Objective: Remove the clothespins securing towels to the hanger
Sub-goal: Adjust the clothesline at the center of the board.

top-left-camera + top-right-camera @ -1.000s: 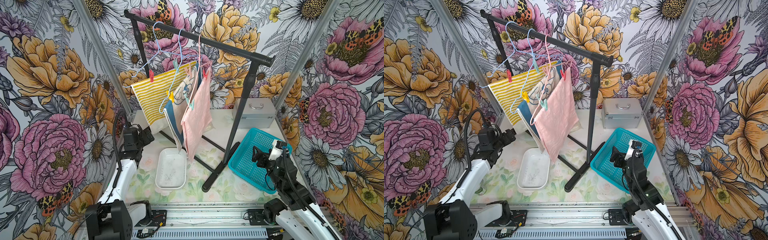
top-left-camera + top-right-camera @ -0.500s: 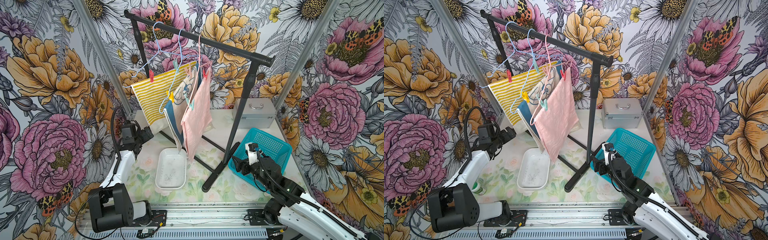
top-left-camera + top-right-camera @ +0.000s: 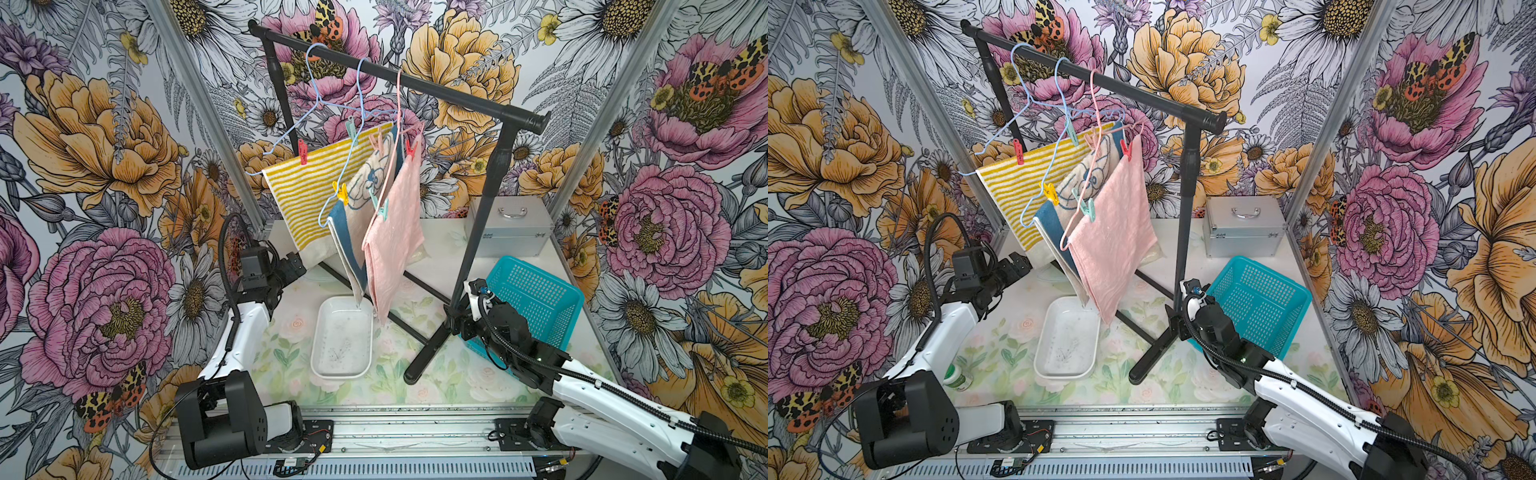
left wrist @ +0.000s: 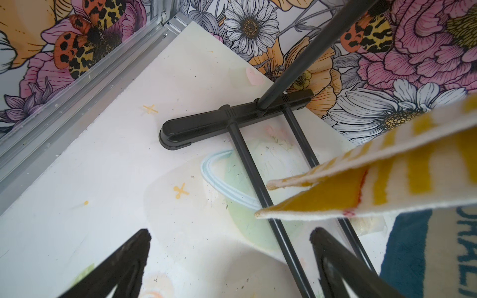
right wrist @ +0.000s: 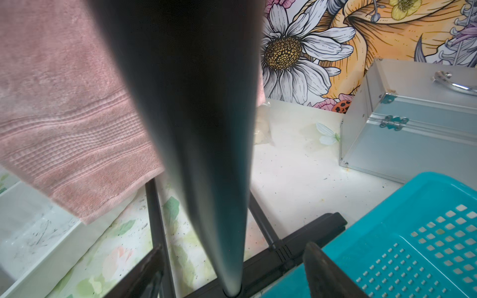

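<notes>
6 clothespins [image 3: 302, 150], likely light and springy, pin 3 soft towels [image 3: 395, 232] to hangers [image 3: 400, 97]; pinch their tails. Left jaws: spread wide, empty; right jaws: part shut, around the rack's black upright.

My bench [image 3: 440, 253] carries a floral mat [image 3: 286, 353]. On it a black rack [image 3: 422, 361] stands across the middle. A white tray [image 3: 341, 376] lies at six o'clock, a teal basket [image 3: 544, 276] at four, a silver case [image 3: 509, 232] at two and a green-lidded jar [image 3: 957, 379] at eight.
</notes>
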You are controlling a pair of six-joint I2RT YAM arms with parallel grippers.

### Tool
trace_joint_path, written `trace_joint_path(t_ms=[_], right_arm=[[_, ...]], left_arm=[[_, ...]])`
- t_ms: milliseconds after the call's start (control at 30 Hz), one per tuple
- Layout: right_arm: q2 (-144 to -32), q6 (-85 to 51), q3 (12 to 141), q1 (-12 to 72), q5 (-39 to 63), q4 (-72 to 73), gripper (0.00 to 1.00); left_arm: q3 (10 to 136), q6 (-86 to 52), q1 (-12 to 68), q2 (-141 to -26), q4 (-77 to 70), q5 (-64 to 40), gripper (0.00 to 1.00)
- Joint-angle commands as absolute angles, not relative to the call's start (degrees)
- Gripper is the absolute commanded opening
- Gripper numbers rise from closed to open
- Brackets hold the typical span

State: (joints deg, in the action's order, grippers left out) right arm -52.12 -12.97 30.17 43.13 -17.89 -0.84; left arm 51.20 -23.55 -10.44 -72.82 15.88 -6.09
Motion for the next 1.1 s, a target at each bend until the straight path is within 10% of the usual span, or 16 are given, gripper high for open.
trace_joint_path(t_ms=[0,1067], right_arm=[[-54.2,-14.0,33.5,42.4,-22.6,5.8,0.84],[-73.6,-9.5,46.3,30.8,-13.2,14.7,0.83]], left_arm=[[51.8,-24.3,-11.4,-72.4,13.1,-7.3,0.99],[53.1,-24.4,-13.6,-76.7,10.3,-7.7,0.99]])
